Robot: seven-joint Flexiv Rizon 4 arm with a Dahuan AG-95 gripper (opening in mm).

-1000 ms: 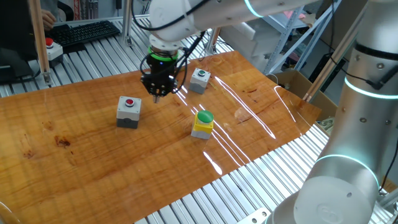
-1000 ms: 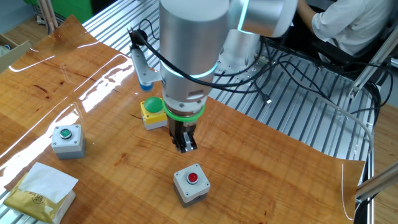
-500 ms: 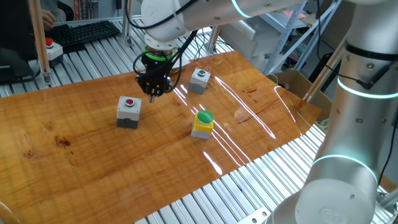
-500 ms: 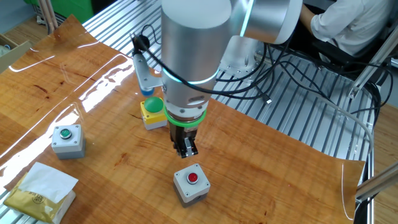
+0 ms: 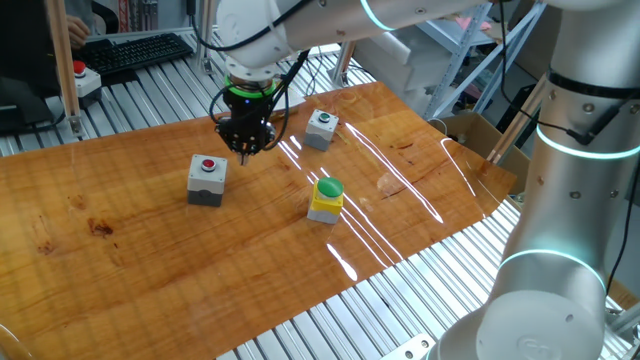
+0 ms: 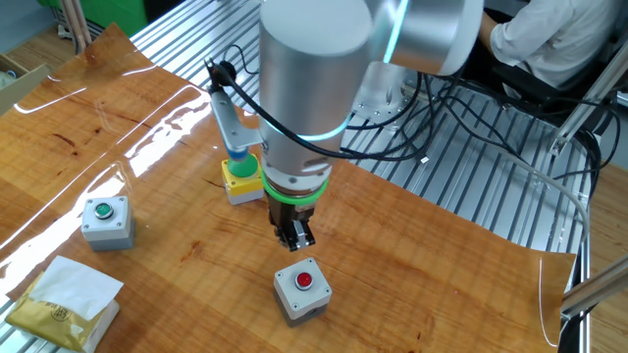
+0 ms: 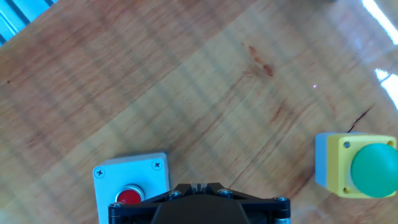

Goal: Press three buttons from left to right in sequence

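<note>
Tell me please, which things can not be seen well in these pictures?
- End effector fingertips: seen shut in both fixed views; in the hand view its own body covers them.
- Grey box with red button: hand view, lower part cut off by the bottom edge and that body.
- Yellow box with green dome: the other fixed view, partly behind the arm.

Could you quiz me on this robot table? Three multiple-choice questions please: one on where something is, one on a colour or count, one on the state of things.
1. Which box is the gripper nearest?
A. the red-button box
B. the yellow box
C. the small green-button box

2. How many button boxes sit on the wooden table?
A. two
B. three
C. five

3. Is the gripper touching the red button?
A. pressing it
B. above and beside it, not touching
C. lifting the box

Answers:
1 A: it hangs close to the red-button box.
2 B: that box, the yellow box and the small green-button box.
3 B: a gap shows between them.
</note>
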